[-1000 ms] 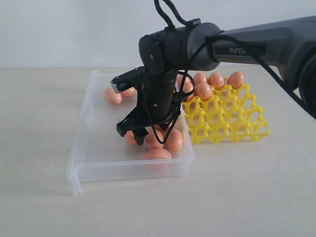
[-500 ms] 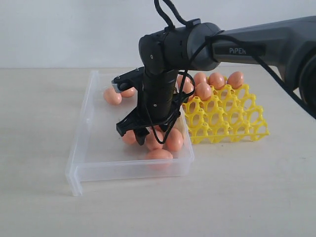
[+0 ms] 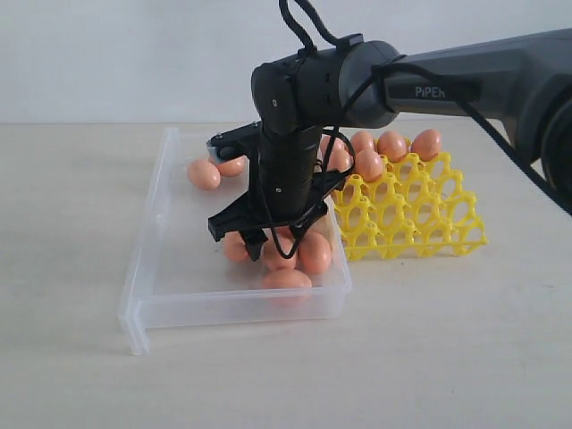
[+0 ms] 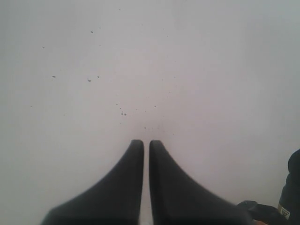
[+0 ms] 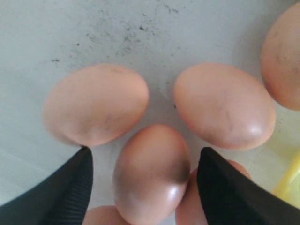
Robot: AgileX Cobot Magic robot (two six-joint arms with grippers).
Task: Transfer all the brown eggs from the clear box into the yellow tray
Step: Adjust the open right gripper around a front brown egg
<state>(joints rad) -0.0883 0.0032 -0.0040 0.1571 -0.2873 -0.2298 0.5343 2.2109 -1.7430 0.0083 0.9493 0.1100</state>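
Eggs (image 3: 286, 279) lie in 2 places: a cluster at the near right corner of the box (image 3: 147, 232) with 2 more visible at its far end, and several in the far cups of the tray (image 3: 420, 223) just beside the box. Right gripper (image 5: 145, 151) hangs over the cluster, jaws apart, straddling 1 egg (image 5: 150, 173) without contact. Left gripper (image 4: 146, 143) is closed over bare pale surface (image 4: 187, 70).

The right arm (image 3: 483, 80) reached in from the right across the middle, its wrist (image 3: 286, 170) bent so that the right gripper (image 5: 144, 152) pointed straight down. Its fingers (image 5: 225, 192) stood wide apart, clamping nothing. The left gripper (image 4: 146, 143) showed only in its own wrist view, both fingers (image 4: 117, 187) pressed together with a thin slit between them.
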